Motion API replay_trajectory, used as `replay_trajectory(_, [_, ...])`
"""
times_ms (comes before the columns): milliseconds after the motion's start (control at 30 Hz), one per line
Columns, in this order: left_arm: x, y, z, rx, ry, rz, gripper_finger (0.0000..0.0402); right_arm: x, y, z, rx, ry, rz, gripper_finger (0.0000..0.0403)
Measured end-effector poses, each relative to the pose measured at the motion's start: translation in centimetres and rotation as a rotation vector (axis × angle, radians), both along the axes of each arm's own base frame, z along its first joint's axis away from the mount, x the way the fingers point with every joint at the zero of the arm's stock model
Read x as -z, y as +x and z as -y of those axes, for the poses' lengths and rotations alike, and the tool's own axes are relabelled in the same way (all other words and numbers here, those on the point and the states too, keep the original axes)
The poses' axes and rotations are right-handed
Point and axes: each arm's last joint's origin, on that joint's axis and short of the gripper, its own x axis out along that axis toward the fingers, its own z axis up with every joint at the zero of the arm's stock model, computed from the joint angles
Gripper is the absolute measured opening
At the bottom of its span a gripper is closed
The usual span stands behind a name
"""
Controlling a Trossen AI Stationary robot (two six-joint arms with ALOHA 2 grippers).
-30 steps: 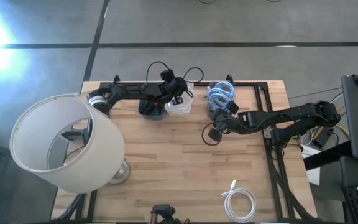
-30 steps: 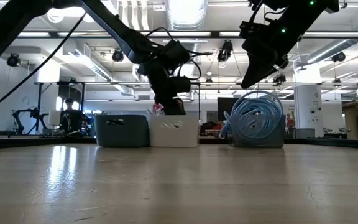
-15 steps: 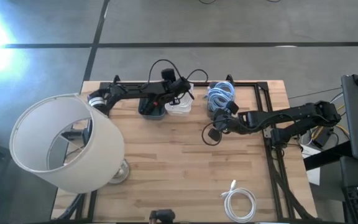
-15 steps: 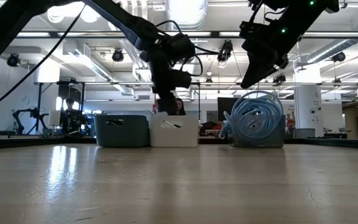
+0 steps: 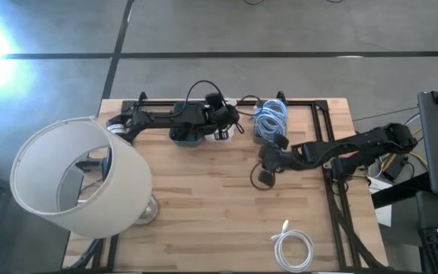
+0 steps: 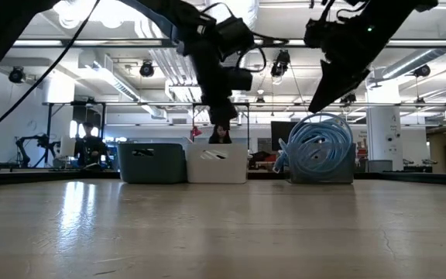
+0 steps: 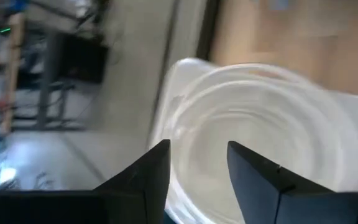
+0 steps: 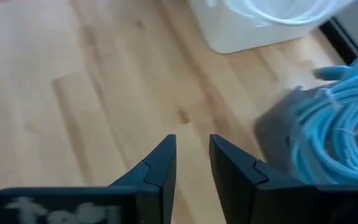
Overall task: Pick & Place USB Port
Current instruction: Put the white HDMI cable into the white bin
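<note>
My left gripper [image 5: 225,129] hangs open above the white bin [image 5: 217,135] at the table's far edge. In the left wrist view its fingers frame the bin's rim [image 7: 166,81] and the white cable coiled inside [image 7: 253,112], with nothing between them. In the low view it [image 6: 223,116] is raised clear of the bin [image 6: 217,163]. My right gripper [image 5: 268,162] hovers over bare wood, nearer than the grey bin of blue cable [image 5: 268,120]. Its fingers [image 8: 191,142] stand a little apart and hold nothing. I cannot pick out a USB part.
A dark bin [image 5: 184,135] stands left of the white one. A large lamp shade [image 5: 74,175] covers the table's left side. A white cable coil with a connector [image 5: 293,247] lies near the near right edge. Bare wood lies in the middle [image 5: 204,198].
My left gripper has risen from down at the bins and moved toward the table's right, staying over the white bin. My right gripper has drifted a little toward the near edge.
</note>
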Motion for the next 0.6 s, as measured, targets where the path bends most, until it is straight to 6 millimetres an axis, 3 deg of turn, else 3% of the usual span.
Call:
replay_trajectory(200, [-0.9,0.0,3.3,0.108,-0.228,0.102,0.0143,0.1,-0.6,-3.4,-0.083,0.049,0.004,0.0112])
replay_trajectory(300, [-1.3,-0.1,4.6,0.163,-0.331,0.177,0.0138,0.3,-1.3,-5.2,-0.117,0.169,-0.043,0.0122])
replay_trajectory(433, [-1.1,-0.1,5.9,0.251,-0.353,0.29,0.0138,0.9,-2.1,-7.8,-0.132,0.378,-0.101,0.0133])
replay_trajectory(600, [0.6,-0.7,6.9,0.29,-0.345,0.407,0.0138,2.8,-3.0,-11.7,-0.144,0.593,-0.259,0.0139])
